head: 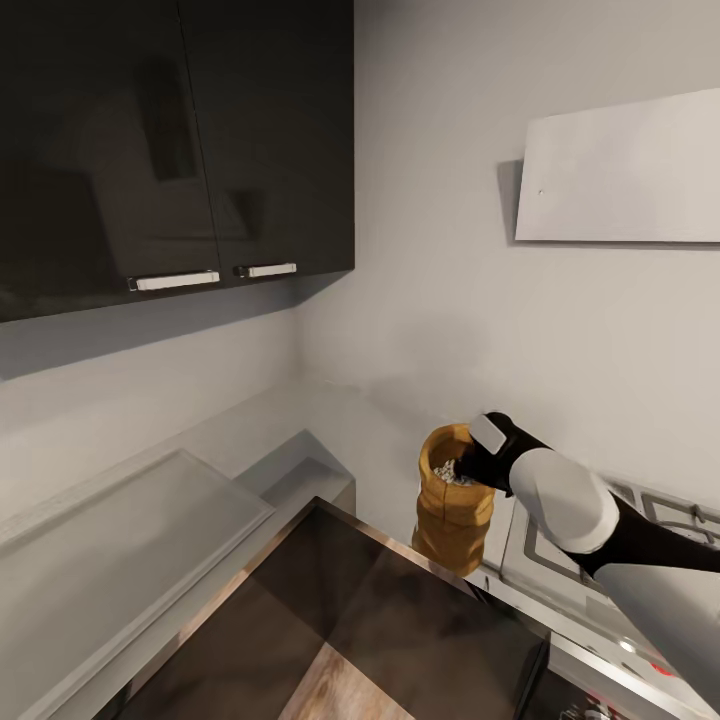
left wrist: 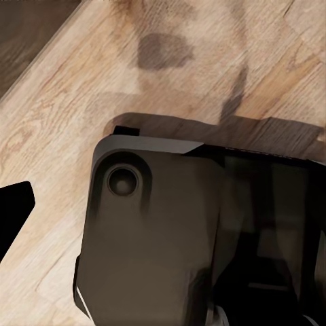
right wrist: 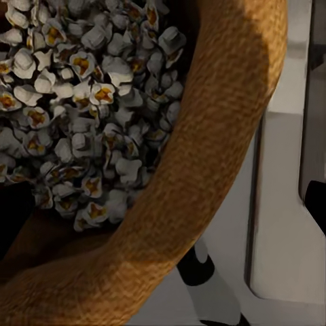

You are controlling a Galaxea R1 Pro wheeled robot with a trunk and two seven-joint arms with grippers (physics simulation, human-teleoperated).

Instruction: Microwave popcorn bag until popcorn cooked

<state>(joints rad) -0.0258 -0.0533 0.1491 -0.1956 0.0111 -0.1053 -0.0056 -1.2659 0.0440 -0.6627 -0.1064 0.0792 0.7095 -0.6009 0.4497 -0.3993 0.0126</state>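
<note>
The tan popcorn bag [head: 452,505] stands upright on the grey countertop [head: 345,425] beside the hob, its reflection below it. Whitish popcorn [right wrist: 81,102] fills it under the thick rolled rim [right wrist: 204,204]. My right gripper [head: 470,462] is at the bag's top and straddles the rim. One dark finger [right wrist: 13,217] is inside the bag and the other [right wrist: 316,204] is outside, with a gap to the rim, so it is open. The pale microwave [head: 130,530] sits at lower left. In the left wrist view, one fingertip [left wrist: 15,207] of my left gripper hangs over wood floor.
Glossy black wall cabinets [head: 170,140] hang at upper left and the flat white hood [head: 620,170] at upper right. The steel hob [head: 560,550] lies right of the bag. Dark base cabinet fronts stand below the countertop's edge beside the microwave. My dark base [left wrist: 176,238] is below the left arm.
</note>
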